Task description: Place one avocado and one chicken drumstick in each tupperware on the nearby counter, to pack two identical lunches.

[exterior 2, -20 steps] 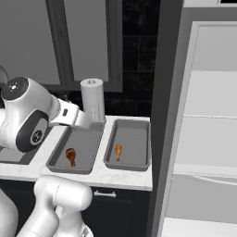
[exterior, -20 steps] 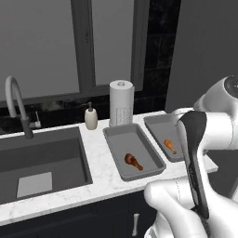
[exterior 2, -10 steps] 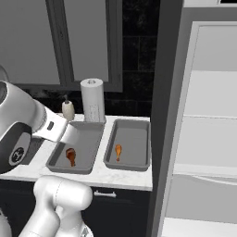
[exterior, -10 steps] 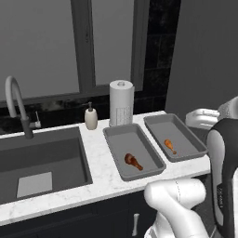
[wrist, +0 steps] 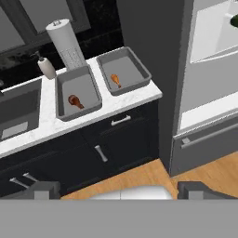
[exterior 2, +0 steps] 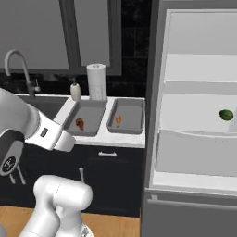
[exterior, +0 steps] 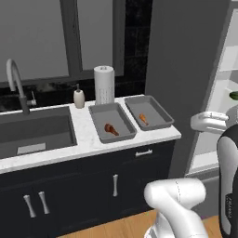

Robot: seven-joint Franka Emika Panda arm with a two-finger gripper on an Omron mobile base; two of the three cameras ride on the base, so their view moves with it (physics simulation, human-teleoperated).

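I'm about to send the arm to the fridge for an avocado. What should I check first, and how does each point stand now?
1. Gripper empty and open: ok.
2. Left tray holds a drumstick: ok.
3. Right tray holds a drumstick: ok.
4. Avocados in the trays: not ok, none yet.
5. Avocado on the open fridge shelf: ok.
6. A second avocado there: cannot tell.
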